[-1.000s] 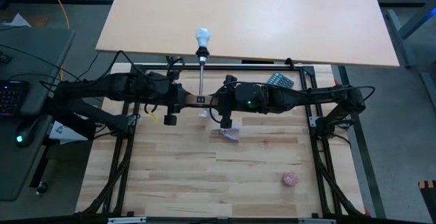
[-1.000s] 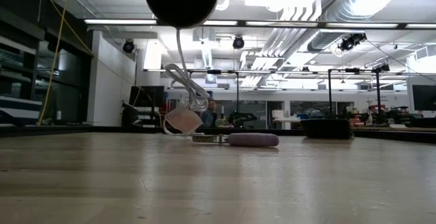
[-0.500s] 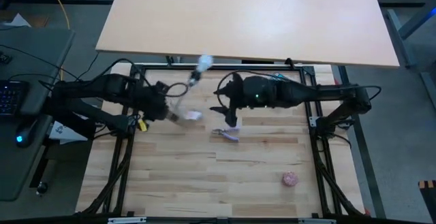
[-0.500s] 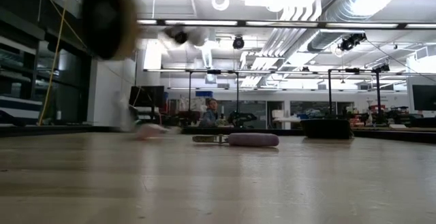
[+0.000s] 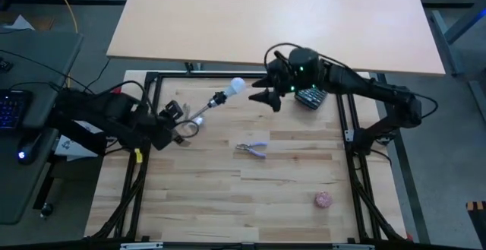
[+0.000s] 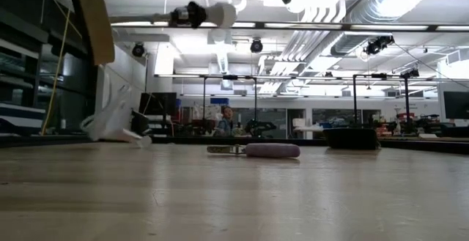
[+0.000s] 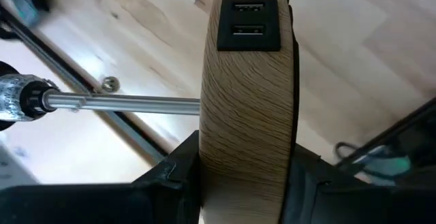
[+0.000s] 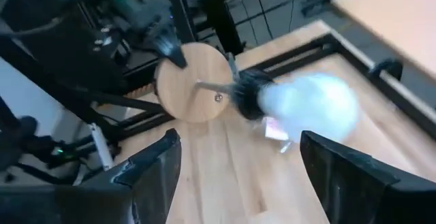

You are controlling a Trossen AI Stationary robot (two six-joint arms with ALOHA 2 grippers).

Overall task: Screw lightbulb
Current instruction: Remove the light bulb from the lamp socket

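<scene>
The left gripper, at the left of the high view over the table's left rail, is clenched on the edge of a round wooden disc; in the left wrist view its dark fingers press both flat sides of that disc. A thin metal stem runs from the disc up and to the right to a black socket, and the lightbulb sits in that socket, held tilted in the air near the upper centre of the frame. The right gripper hangs just right of the lightbulb, released, its fingers spread wide with nothing between them. Purple-handled pliers lie mid-table and a pinkish ball lies at lower right
</scene>
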